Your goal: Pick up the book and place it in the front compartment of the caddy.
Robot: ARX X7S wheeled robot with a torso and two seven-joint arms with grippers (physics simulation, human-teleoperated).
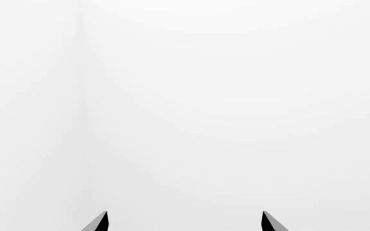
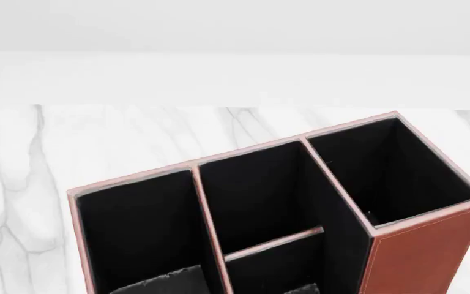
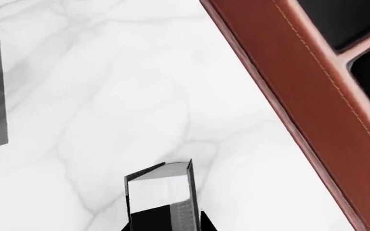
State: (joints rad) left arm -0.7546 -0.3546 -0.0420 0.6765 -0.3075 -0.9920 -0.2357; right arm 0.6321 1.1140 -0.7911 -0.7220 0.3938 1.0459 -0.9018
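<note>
My right gripper [image 3: 165, 224] pinches the book [image 3: 159, 192], its white page block facing up, above bare marble table [image 3: 108, 96]; the caddy [image 3: 313, 96] and its stitched rim run just beside, with open room on the other side; my left gripper [image 1: 183, 222] is spread, holding nothing, before blank white; the front compartment [image 2: 280, 266] sits below the thin bar [image 2: 274, 242].

White marble tabletop [image 2: 22, 184] with grey veins — behind it a plain, evenly lit white wall [image 2: 235, 24].
</note>
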